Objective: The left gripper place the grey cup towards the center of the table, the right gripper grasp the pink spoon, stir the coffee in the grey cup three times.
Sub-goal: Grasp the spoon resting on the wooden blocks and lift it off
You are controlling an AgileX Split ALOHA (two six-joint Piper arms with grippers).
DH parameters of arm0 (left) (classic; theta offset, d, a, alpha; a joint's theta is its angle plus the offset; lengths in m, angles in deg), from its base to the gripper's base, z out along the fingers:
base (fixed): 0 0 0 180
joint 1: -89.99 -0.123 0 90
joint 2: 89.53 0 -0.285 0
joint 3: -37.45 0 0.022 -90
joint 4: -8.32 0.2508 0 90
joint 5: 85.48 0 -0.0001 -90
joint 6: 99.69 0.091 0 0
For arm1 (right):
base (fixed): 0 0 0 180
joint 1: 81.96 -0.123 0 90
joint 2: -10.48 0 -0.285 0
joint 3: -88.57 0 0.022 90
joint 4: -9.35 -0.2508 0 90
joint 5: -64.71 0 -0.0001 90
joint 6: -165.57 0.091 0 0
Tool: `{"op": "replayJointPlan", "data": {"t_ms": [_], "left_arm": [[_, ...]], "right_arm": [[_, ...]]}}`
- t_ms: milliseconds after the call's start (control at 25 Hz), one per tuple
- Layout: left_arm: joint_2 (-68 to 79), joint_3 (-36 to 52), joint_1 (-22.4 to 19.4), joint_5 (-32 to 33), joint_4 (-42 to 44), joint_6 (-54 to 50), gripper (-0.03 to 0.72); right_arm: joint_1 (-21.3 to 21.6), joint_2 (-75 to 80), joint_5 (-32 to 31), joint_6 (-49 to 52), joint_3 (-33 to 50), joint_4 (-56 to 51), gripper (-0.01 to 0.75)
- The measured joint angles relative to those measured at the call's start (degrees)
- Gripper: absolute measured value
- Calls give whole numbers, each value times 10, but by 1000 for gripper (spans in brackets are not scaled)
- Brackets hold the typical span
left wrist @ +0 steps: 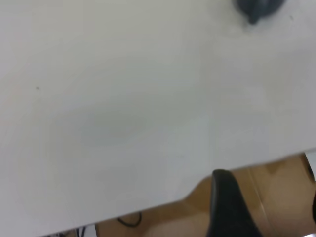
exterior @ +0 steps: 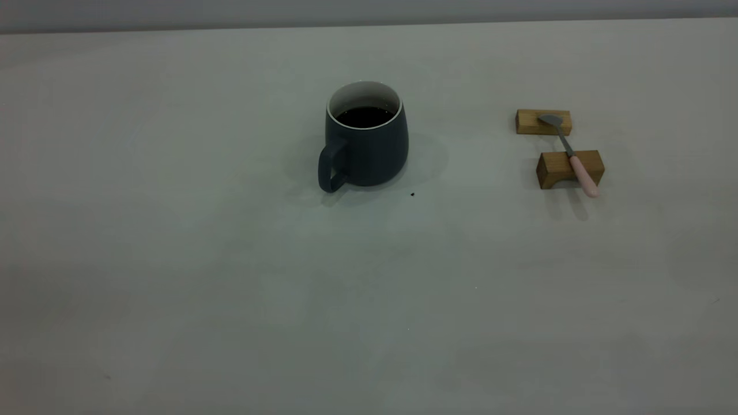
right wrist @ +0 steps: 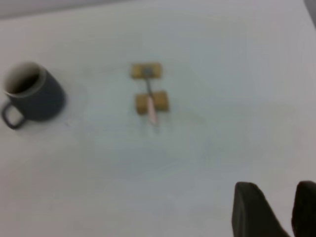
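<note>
A matt, dark slate-grey finish is shown by the cup [exterior: 367, 138], ceramic by its look, while its inside and rim are coated in a smoother white. A glossy dark surface is presented by the coffee [exterior: 364, 117]. The table [exterior: 173, 259] is covered in a smooth, matt off-white top (one tiny dark speck is seen on it). The two blocks [exterior: 569, 168] are cut from tan wood with a dull finish. The spoon [exterior: 569, 153] is made with a grey metal bowl and neck and a pale pink, smooth handle.
</note>
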Motion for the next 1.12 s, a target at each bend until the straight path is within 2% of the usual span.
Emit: {"op": "replayJointPlan", "data": {"t_ms": [200,320,640,800,960,1120], "left_arm": [[-39,0,-31,2,0,0,481],[-46,0,-34,4,0,0,481],[-47,0,-34,4,1,0,481],[-47,0,-34,4,1,0,481],[-47,0,-34,4,1,-1,481],[-47,0,-34,4,1,-1,481]], "right_arm": [[0,98,42,-38,-3,-35,305],[0,185,81,-72,-3,-76,352],[0,408,280,-246,-3,-253,397],[0,550,351,-325,-4,-322,446],[0,685,357,-387,-30,-374,499],[0,801,353,-416,-74,-398,511]]}}
